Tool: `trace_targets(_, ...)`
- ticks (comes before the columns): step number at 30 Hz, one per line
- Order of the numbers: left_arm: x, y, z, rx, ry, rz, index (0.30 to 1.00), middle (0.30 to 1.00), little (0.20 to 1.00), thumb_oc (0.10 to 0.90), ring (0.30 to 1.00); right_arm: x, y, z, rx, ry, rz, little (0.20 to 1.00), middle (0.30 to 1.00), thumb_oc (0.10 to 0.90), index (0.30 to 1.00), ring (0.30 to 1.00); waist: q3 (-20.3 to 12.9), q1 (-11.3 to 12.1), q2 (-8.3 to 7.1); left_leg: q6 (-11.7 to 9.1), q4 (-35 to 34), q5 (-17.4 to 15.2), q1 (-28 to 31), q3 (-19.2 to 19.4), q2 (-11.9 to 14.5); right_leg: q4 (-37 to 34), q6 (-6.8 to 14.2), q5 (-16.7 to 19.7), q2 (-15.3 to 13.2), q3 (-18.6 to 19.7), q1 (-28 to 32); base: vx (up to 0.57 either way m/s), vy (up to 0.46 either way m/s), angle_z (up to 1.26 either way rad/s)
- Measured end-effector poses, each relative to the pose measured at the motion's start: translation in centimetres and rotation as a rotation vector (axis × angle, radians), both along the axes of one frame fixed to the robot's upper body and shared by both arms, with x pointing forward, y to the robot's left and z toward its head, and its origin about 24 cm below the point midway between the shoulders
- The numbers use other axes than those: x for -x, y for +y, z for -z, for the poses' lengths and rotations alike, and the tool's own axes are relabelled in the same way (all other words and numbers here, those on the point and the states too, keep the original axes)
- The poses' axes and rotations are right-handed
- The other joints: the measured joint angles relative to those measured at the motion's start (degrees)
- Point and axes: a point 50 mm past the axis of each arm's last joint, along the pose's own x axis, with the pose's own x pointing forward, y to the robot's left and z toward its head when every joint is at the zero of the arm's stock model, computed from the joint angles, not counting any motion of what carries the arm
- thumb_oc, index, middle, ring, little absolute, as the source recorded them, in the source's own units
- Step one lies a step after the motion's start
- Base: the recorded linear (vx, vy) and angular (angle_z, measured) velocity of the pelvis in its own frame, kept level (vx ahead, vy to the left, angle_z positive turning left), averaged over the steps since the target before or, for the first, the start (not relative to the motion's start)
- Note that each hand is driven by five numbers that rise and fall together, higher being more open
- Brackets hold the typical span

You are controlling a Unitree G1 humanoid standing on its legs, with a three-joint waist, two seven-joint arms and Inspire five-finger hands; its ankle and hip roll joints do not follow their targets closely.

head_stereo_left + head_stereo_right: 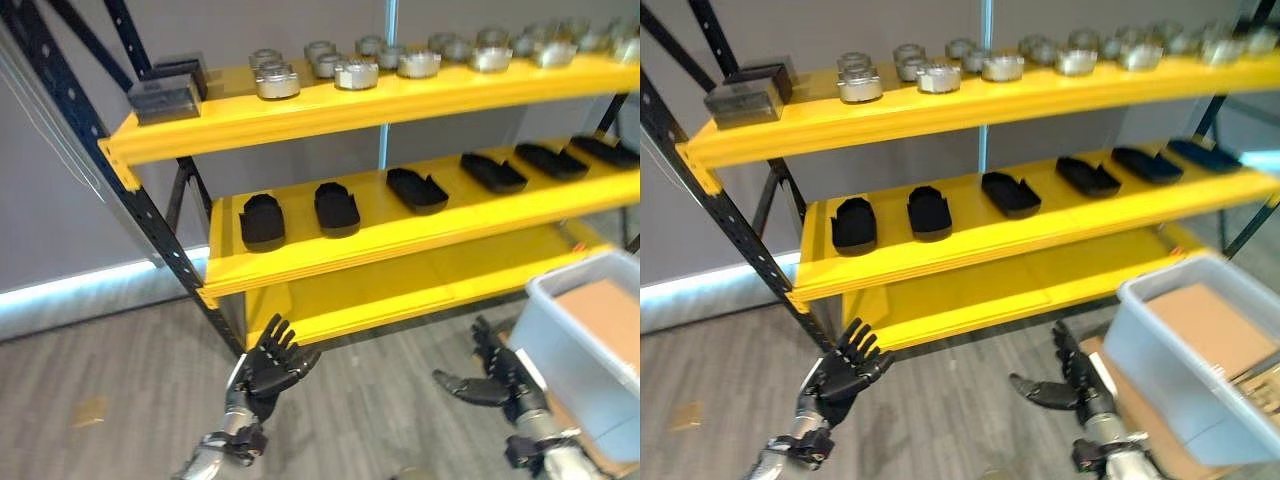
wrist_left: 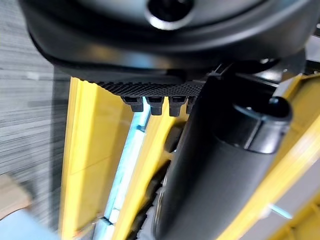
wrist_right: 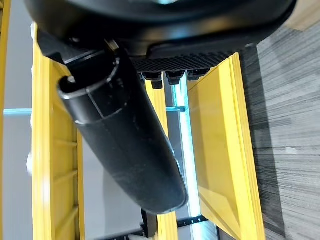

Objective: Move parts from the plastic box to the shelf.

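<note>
- Shelf (image 1: 330,115) already has metal parts (image 1: 355,73) on top and black parts (image 1: 337,208) on mid level.
- I see both robot hands empty, fingers spread: left (image 1: 272,366), right (image 1: 492,384).
- Plastic box (image 1: 570,345) sits at the right; contents unclear, prob. more to move.

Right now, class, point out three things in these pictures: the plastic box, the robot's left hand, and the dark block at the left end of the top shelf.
plastic box (image 1: 1160,370): right eye view, on its pale front wall.
left hand (image 1: 268,368): left eye view, on the palm.
dark block (image 1: 163,98): left eye view, on its front face.
</note>
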Motion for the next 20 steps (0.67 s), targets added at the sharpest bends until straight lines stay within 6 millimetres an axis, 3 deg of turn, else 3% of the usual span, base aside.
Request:
trace_targets(2, -0.3, -0.3, -0.3, 0.007, -0.018, 0.007, 1.0, 1.0, 1.0, 0.9, 1.0, -0.3, 0.2, -0.2, -0.009, -0.008, -0.02, 1.0, 1.0, 0.9, 1.0, 1.0, -0.2, -0.3, 0.64, 0.9, -2.8, 0.5, 3.7, 1.8, 0.1, -3.1, -0.4, 4.6, 0.2, 0.1, -0.2, 0.01, 0.099, -0.49)
trace_targets(3, -0.7, -0.6, -0.4, 0.018, -0.029, 0.01, 1.0, 1.0, 1.0, 0.9, 1.0, -0.4, -0.1, -0.3, 0.007, -0.005, -0.026, 1.0, 1.0, 0.9, 1.0, 1.0, -0.2, -0.8, 1.88, -0.4, -4.1, 0.0, 5.0, 1.9, 0.2, -3.3, -0.8, 6.2, 0.5, -0.1, -0.7, 0.01, 0.066, -0.22)
trace_targets(4, -1.3, -0.8, -0.4, 0.016, -0.035, 0.016, 1.0, 1.0, 1.0, 0.9, 1.0, -0.2, -0.1, 0.1, 0.003, 0.015, -0.015, 1.0, 1.0, 0.9, 1.0, 1.0, 0.3, -1.5, 0.8, -1.2, -4.8, 0.7, 5.6, 2.4, -0.7, -3.6, -0.5, 6.6, -0.3, 0.5, -1.1, 0.02, 0.087, -0.3)
trace_targets(5, -1.4, -0.8, -0.5, 0.016, -0.036, 0.015, 1.0, 1.0, 1.0, 0.9, 1.0, -0.1, 0.1, 0.4, -0.003, 0.033, -0.02, 1.0, 1.0, 0.9, 1.0, 1.0, 0.3, -1.4, 0.7, -0.7, -5.1, 0.6, 5.7, 3.6, -1.4, -5.3, 0.3, 7.2, -0.8, 1.6, -1.0, 0.02, 0.038, -0.44)
trace_targets(7, -1.1, -0.7, -0.3, 0.009, -0.027, 0.014, 1.0, 1.0, 1.0, 0.9, 1.0, 0.0, 0.6, 0.6, -0.012, 0.047, -0.045, 1.0, 1.0, 0.9, 1.0, 1.0, 0.0, -1.1, 1.48, 0.0, -6.0, 0.3, 5.8, 6.1, -1.5, -7.5, 1.4, 8.0, -2.0, 0.2, -0.4, 0.03, 0.043, -0.57)
trace_targets(8, -1.1, -0.5, -0.3, -0.001, -0.025, 0.016, 1.0, 1.0, 1.0, 0.9, 1.0, 0.4, 0.8, 0.8, -0.019, 0.062, -0.056, 1.0, 1.0, 0.9, 1.0, 1.0, 0.0, -1.3, 0.93, 0.2, -6.5, 0.4, 6.0, 6.5, -2.4, -7.5, 1.5, 7.9, -3.4, 0.2, -0.1, 0.03, 0.033, -0.31)
trace_targets(10, -0.8, 0.0, -0.2, -0.016, -0.015, -0.004, 1.0, 1.0, 1.0, 0.9, 1.0, 0.8, 1.4, 1.1, -0.031, 0.08, -0.073, 1.0, 1.0, 0.9, 1.0, 1.0, -0.1, -1.3, -0.79, 0.7, -6.8, 0.7, 6.9, 7.3, -3.6, -10.0, 2.3, 11.3, -5.1, 0.0, 1.5, 0.05, 0.021, -0.11)
trace_targets(16, -0.8, -0.3, -0.1, -0.03, -0.012, -0.006, 1.0, 1.0, 1.0, 0.9, 1.0, 0.8, 1.1, 1.0, -0.015, 0.081, -0.081, 1.0, 1.0, 0.9, 1.0, 1.0, -0.5, -1.5, 1.38, 0.8, -7.8, 0.9, 8.2, 6.8, -3.4, -15.5, 2.2, 14.6, -4.3, -1.2, 5.1, 0.03, -0.001, 0.04)
trace_targets(20, -0.7, -0.3, 0.0, -0.029, -0.01, -0.009, 1.0, 1.0, 1.0, 0.9, 1.0, 0.8, 1.1, 1.0, -0.016, 0.081, -0.081, 1.0, 1.0, 0.9, 1.0, 1.0, -0.4, -1.2, 1.41, 0.7, -7.8, 0.9, 8.7, 6.7, -3.1, -16.7, 2.1, 15.2, -3.9, -1.5, 6.3, 0.0, -0.004, 0.01)
